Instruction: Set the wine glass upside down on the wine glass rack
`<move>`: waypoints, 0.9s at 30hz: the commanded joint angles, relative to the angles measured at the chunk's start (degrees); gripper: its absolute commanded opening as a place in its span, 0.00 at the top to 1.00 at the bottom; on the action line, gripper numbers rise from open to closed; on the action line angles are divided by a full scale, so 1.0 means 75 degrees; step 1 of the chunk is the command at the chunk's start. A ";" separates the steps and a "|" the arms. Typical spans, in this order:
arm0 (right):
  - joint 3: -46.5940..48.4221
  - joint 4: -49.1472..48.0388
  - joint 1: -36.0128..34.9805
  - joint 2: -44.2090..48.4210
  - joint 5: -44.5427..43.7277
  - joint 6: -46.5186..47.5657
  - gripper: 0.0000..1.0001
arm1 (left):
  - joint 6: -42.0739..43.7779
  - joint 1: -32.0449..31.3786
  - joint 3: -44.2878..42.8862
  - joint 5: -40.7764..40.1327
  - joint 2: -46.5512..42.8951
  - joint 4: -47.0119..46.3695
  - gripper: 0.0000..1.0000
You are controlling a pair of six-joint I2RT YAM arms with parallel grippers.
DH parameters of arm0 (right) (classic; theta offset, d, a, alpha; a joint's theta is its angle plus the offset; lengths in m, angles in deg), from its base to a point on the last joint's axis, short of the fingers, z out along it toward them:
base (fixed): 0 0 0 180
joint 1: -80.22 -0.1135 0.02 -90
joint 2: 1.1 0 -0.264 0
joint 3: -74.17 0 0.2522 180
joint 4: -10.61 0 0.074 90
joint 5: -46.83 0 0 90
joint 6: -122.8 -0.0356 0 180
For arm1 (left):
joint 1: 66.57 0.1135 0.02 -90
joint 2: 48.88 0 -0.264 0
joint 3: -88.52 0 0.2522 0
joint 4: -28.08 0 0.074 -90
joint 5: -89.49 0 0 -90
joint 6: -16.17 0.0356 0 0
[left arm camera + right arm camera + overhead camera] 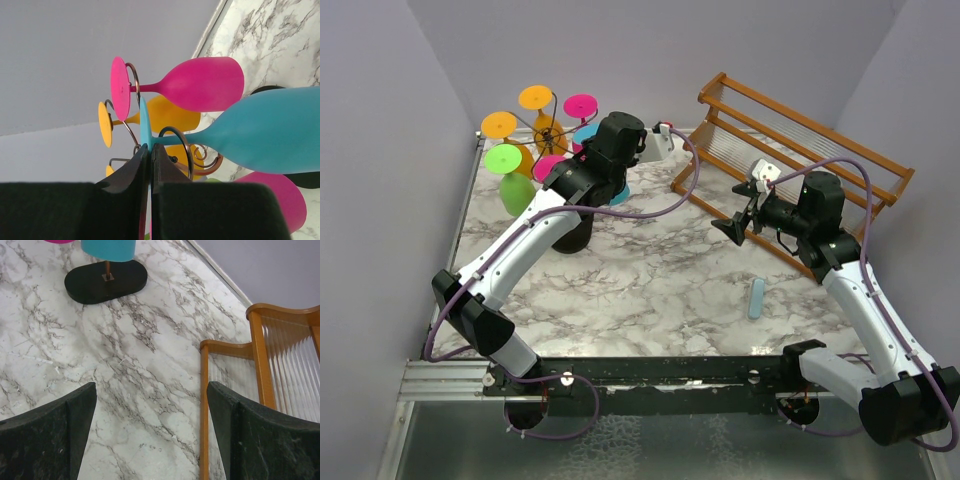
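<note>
The wine glass rack (182,145) is a dark wire tree with curled arms; its black oval base (105,280) shows in the right wrist view, and its top (548,130) at the back left in the top view. Pink (200,85), orange (162,117) and green (510,175) glasses hang upside down on it. My left gripper (150,150) is shut on the foot disc of the blue wine glass (270,132), held upside down with its stem at a curled arm. My right gripper (152,405) is open and empty above the marble table, beside the wooden rack.
A large brown wooden slatted rack (800,160) stands at the back right, close to my right gripper (738,222). A small light blue stick (756,298) lies on the table at the right. A white camera mount sits on the left wrist.
</note>
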 commanded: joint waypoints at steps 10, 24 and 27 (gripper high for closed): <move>-0.0100 -0.0171 0.0051 0.0024 -0.0004 0.0122 0.09 | -0.0243 0.0053 0.0087 0.0172 -0.0064 0.0025 0.91; -0.0079 -0.0109 0.0075 -0.0081 0.0022 0.0156 0.09 | -0.0525 0.0058 0.0002 0.0458 -0.0096 0.0159 0.85; -0.0085 -0.0116 0.0095 -0.0059 0.0039 0.0157 0.09 | -0.0574 0.0053 -0.0051 0.0531 -0.0095 0.0201 0.84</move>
